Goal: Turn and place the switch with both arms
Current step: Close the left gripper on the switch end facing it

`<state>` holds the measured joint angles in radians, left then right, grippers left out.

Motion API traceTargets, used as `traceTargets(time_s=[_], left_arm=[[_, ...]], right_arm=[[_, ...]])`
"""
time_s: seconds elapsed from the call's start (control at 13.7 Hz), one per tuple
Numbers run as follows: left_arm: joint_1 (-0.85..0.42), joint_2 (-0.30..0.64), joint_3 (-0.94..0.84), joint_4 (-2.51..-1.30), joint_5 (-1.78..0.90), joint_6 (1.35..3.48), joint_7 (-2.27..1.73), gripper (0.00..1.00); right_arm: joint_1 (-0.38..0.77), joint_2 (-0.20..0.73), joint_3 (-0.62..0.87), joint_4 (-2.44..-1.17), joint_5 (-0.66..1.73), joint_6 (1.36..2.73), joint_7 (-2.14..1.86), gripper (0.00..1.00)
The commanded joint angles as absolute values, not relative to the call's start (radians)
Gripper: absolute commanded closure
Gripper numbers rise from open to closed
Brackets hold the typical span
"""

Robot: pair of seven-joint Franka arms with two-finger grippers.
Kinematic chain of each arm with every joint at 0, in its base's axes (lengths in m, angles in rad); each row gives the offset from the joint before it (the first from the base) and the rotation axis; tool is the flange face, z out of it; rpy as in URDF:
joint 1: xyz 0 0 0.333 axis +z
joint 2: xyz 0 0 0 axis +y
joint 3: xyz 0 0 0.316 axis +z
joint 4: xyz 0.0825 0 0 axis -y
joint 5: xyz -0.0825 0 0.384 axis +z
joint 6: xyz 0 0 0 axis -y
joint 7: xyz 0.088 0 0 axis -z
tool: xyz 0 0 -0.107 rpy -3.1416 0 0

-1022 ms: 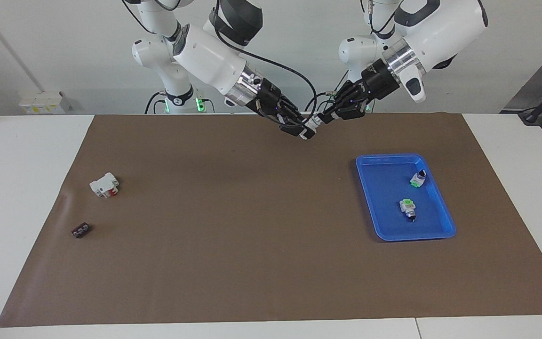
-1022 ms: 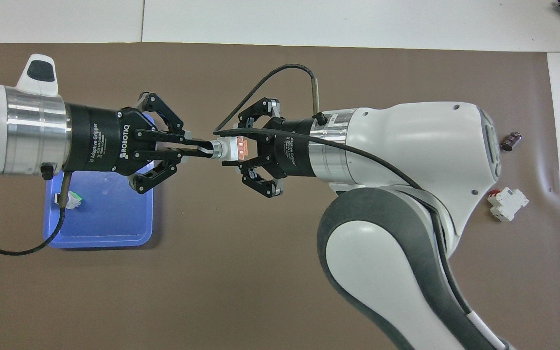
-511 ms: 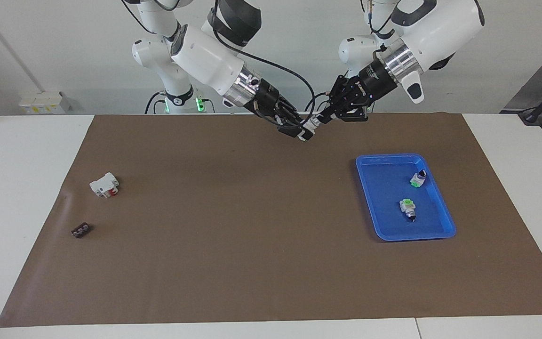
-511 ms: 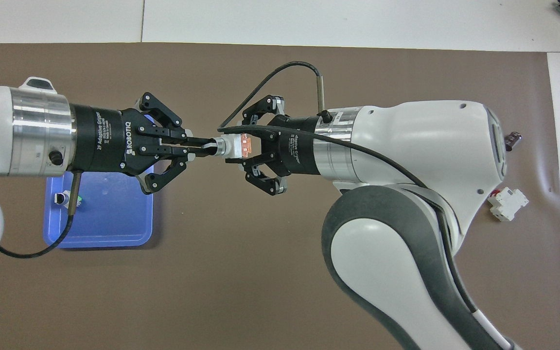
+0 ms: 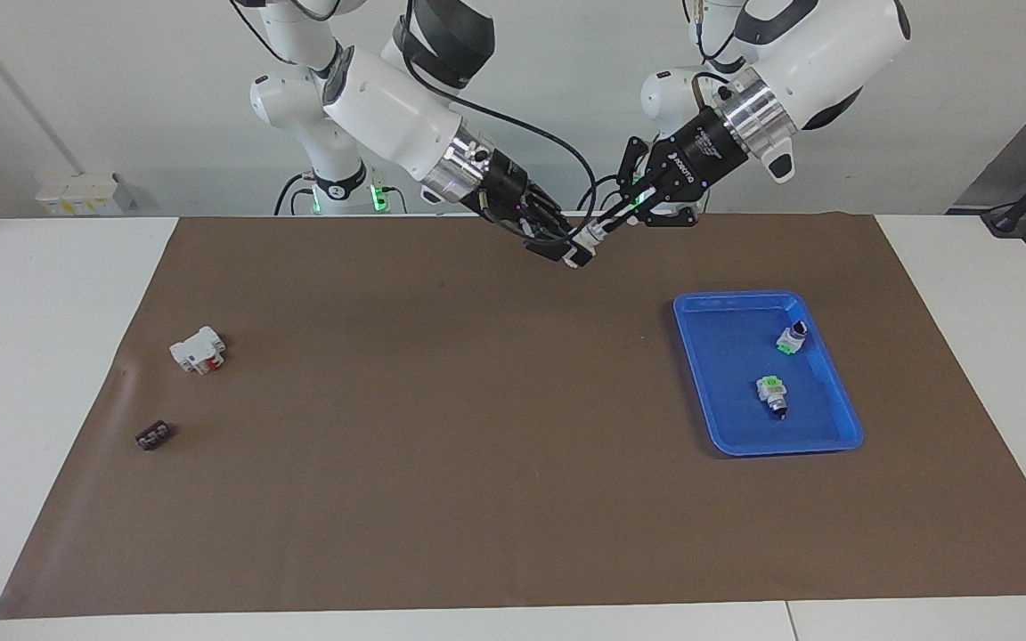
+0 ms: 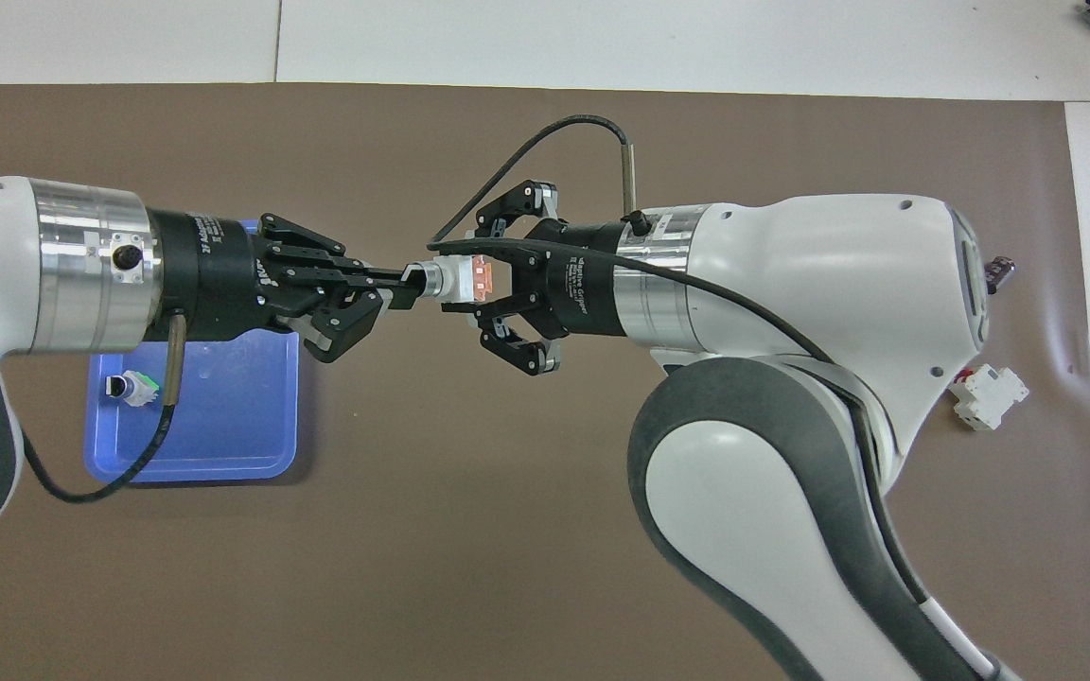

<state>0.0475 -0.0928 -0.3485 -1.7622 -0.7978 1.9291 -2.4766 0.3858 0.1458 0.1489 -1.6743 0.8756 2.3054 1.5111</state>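
1. Up in the air over the brown mat, at the robots' end of the bench, both pincers are holding one switch between them.
2. In the overhead view the switch is lying level, its silvery round end pointing toward the left pincer and its white body with the orange face sitting in the right pincer.
3. Gripping the silvery end, the left pincer is clamping its fingertips tightly together on it.
4. Closing on the white body, the right pincer is showing its outer links splayed to either side while its fingertips are pressing on the switch.
5. White print is showing on both black pincer bodies: "Adaptive Gripper" is readable on the right one, while the lettering on the left one is turned partly away and cannot be read fully.
6. Toward the left arm's end of the bench, a blue tray is resting on the mat.
7. Inside the tray two more switches are lying apart: one with a green side close to the tray's rim nearer the robots, another with a green face farther from them.
8. Toward the right arm's end, a white-and-red block is sitting on the mat.
9. Near it, farther from the robots, a small barrel-shaped black piece is lying on the mat.
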Motion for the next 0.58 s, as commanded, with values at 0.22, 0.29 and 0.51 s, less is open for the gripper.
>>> traceTargets(time_s=[0.22,0.29,0.51], left_arm=[[0.020,-0.100,-0.347,-1.790,-0.788,2.013,-2.783,1.00],[0.017,-0.100,-0.347,-1.790,-0.787,2.014,-2.783,1.00],[0.018,-0.100,-0.347,-1.793,-0.784,2.034,-2.784,1.00]], right_arm=[[0.399,0.147,0.173,-1.672,0.862,2.306,1.503,1.00],[0.399,0.147,0.173,-1.672,0.862,2.306,1.503,1.00],[0.399,0.147,0.173,-1.672,0.862,2.306,1.503,1.00]])
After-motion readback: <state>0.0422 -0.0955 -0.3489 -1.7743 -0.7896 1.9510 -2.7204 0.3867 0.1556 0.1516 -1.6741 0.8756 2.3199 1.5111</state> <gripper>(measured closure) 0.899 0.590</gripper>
